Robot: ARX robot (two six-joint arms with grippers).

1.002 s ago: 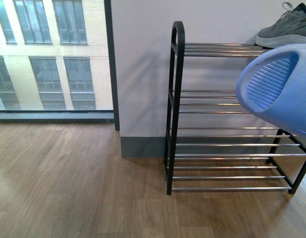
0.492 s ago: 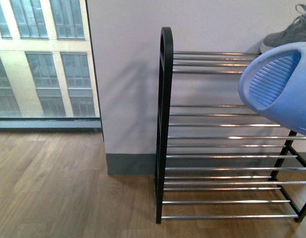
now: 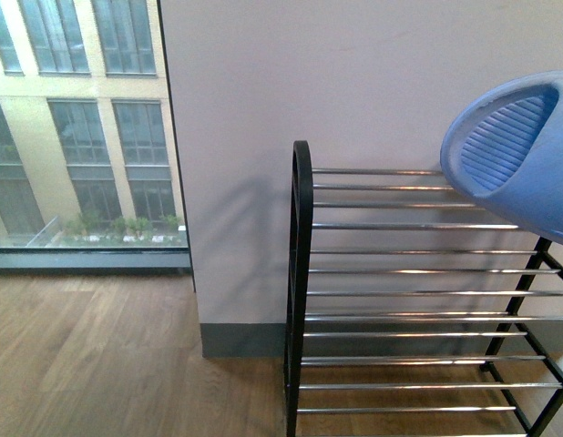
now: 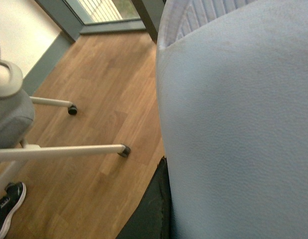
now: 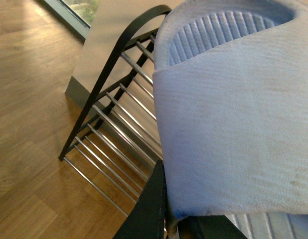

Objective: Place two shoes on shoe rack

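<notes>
left wrist only: chair legs (image 4: 74, 148)

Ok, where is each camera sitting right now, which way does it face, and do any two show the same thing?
Front view: on the body between the arms, facing the wall, the window and the shoe rack; a light-blue slipper hangs at its right edge; no arm visible.
Left wrist view: on the left arm, looking down at wood floor and white chair legs; a slipper fills it, dark finger beneath.
Right wrist view: on the right arm, looking down onto the rack past its slipper; dark finger.
Front and right wrist share the rack.
</notes>
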